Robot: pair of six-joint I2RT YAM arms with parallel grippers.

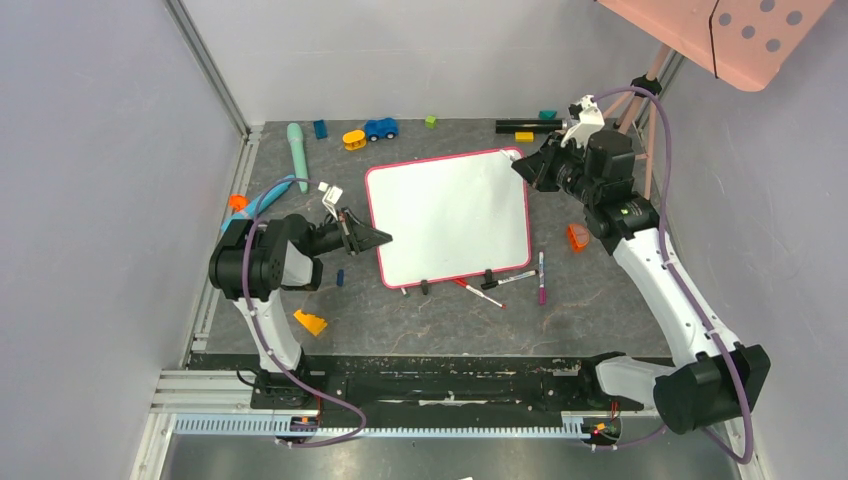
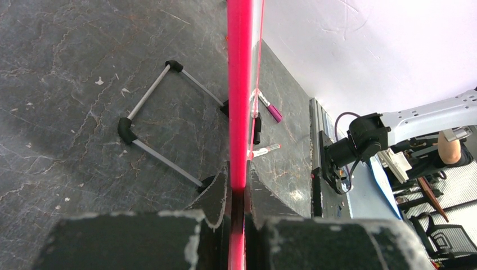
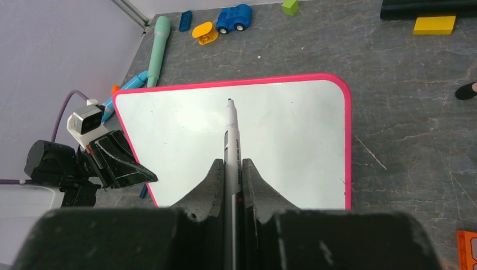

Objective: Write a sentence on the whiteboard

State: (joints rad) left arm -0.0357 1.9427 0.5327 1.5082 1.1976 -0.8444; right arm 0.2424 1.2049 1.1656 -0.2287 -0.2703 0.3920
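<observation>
Board point(image 1: 450, 215) sits mid-frame, blank; we judge it light, stiff, slick, so left gripper point(image 2: 237, 179) clamps its pink left-hand rim while right gripper point(image 3: 230, 169) pinches the marker point(image 3: 231, 126).

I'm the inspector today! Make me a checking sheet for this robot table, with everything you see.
Surface: dark grey stone-look tabletop, scuffed.
Job's things: whiteboard in the middle, no writing seen; marker pointing over it.
Clutter: blue toy car, teal tube and green block behind the board; loose markers and an orange wedge nearer the arms.
Grippers: left gripper shut on the whiteboard's pink frame; right gripper shut on the marker.
Cables: purple cables run along both arms.
Surroundings: grey walls; pink panel with holes at top right.
</observation>
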